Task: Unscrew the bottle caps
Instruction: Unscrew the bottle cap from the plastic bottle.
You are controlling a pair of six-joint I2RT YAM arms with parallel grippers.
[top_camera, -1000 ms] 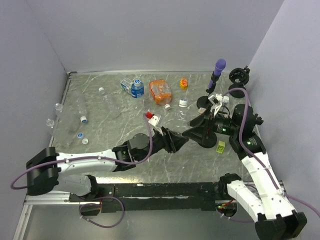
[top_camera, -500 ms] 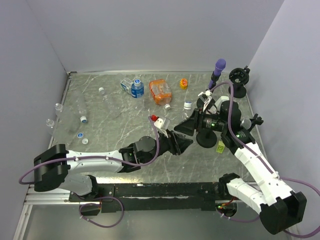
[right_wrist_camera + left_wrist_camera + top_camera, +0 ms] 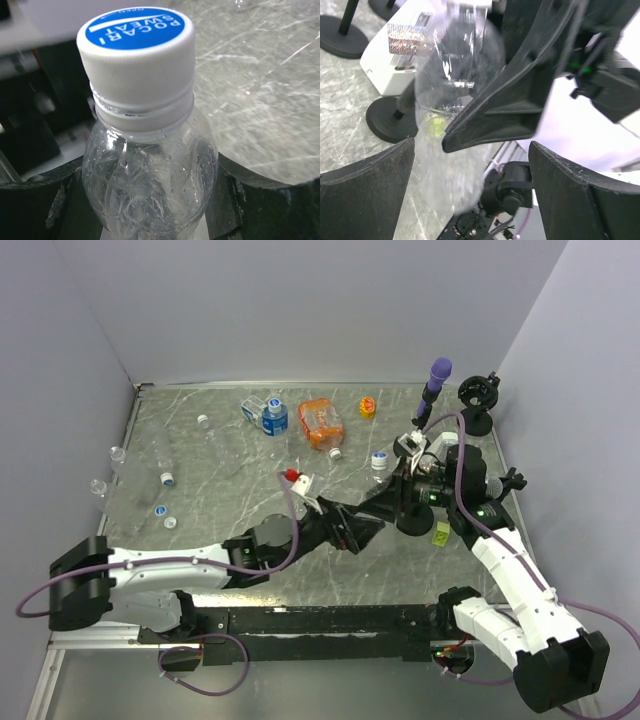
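Observation:
A clear bottle [image 3: 150,185] is gripped at its shoulder by my right gripper [image 3: 150,200], which is shut on it. Its white cap with a blue top [image 3: 136,45] is screwed on and stands free above the fingers. From above, that cap [image 3: 379,461] shows over the right gripper [image 3: 388,495] at centre right. My left gripper [image 3: 362,530] is open just below, its fingers [image 3: 365,195] wide on either side of the blurred bottle [image 3: 452,100] without touching it. Loose caps [image 3: 168,478] lie at the left.
A purple-topped black stand [image 3: 436,375] and a second black stand [image 3: 478,395] rise at the back right. An orange container [image 3: 320,423], a blue-capped bottle [image 3: 272,416], a yellow cap [image 3: 367,406] and clear bottles [image 3: 160,452] lie at the back. A yellow-green tag [image 3: 441,533] sits by the right arm.
My right gripper moved in and shut on the bottle. The left gripper then opened and let go of it, shifting slightly left. The bottle's cap drifted a little right and nearer.

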